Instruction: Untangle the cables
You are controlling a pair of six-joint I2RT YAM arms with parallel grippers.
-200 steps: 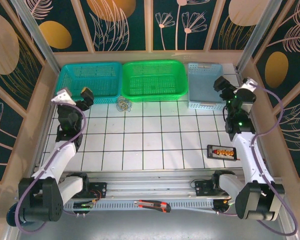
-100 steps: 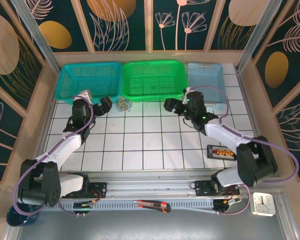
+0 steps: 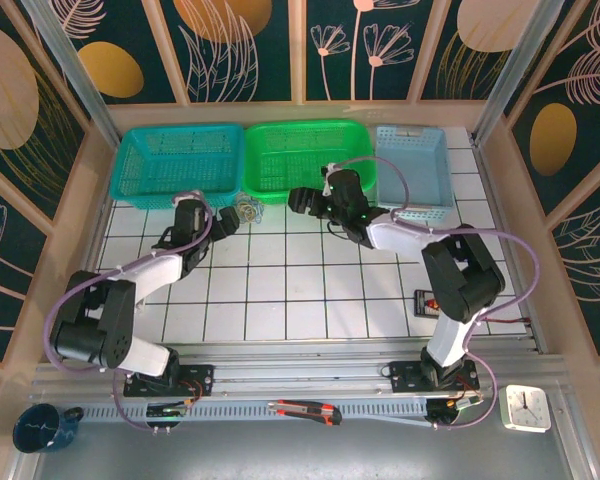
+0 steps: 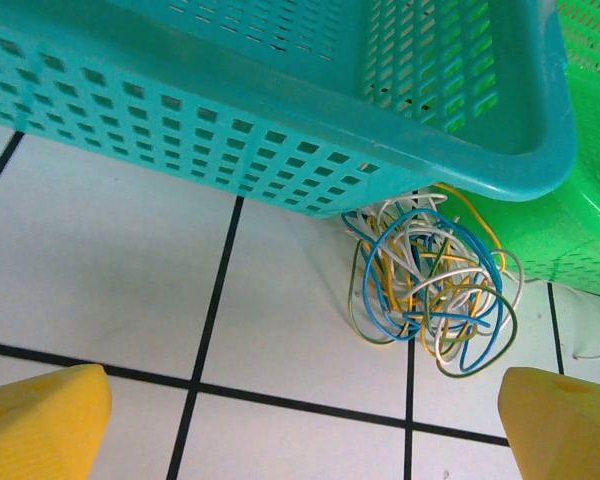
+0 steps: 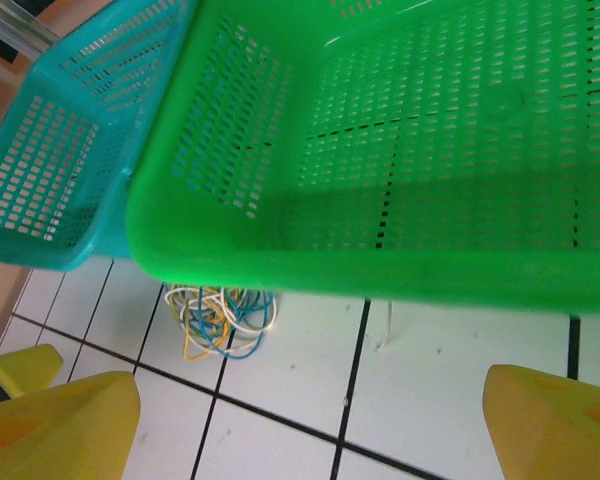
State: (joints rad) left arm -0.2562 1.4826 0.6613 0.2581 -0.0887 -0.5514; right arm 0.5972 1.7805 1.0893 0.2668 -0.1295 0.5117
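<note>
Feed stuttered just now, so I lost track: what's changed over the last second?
Both arms swung inward: the left gripper moved right and the right gripper moved left, ending on either side of the cables, both open and holding nothing. The cables, teal basket and green basket stayed put.

Left end effector (image 3: 226, 218) has swung in from the counter's 9 o'clock edge and now sits low, just at 8 o'clock of the cables (image 3: 246, 209), its arm stretched flat over the tiles. Right end effector (image 3: 298, 200) has crossed from the 3 o'clock edge, past the grey-blue basket (image 3: 410, 150), to the front rim of the green basket (image 3: 275, 188), at 3 o'clock of the cables. With both arms swung inward, a dark blue cup (image 3: 42, 425) and a small clock (image 3: 525, 407) have come into sight on the near ledge.
</note>
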